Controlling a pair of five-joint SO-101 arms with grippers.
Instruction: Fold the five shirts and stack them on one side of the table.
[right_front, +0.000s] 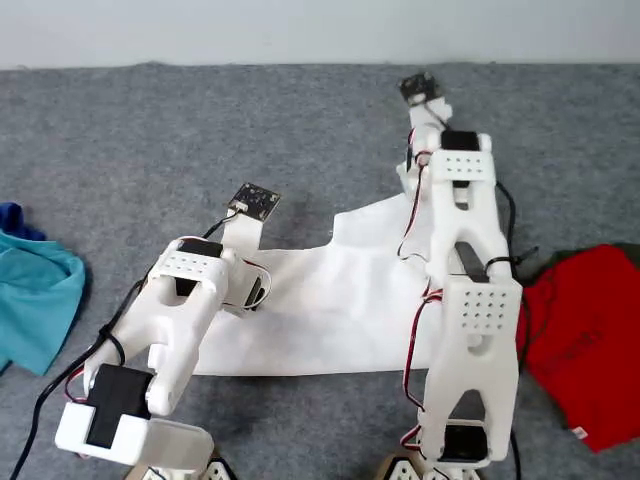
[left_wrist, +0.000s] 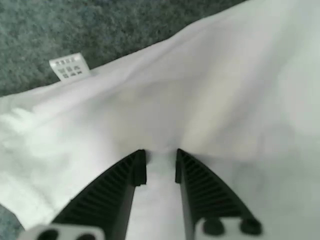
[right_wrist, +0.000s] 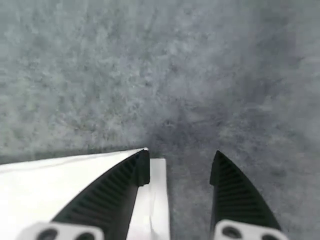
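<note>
Several shirts lie on your grey surface (right_front: 300, 110): a teal shirt (right_front: 35, 295) at the left edge, a white shirt (right_front: 330, 310) spread in the middle under both arms, and a red shirt (right_front: 585, 330) crumpled at the right. Your left gripper (left_wrist: 160, 167) is nearly closed, resting open on the white shirt near its label (left_wrist: 70, 66). Your right gripper (right_wrist: 181, 162) stands half open and holds nothing, with one finger over the white shirt's corner and the other over bare surface.
</note>
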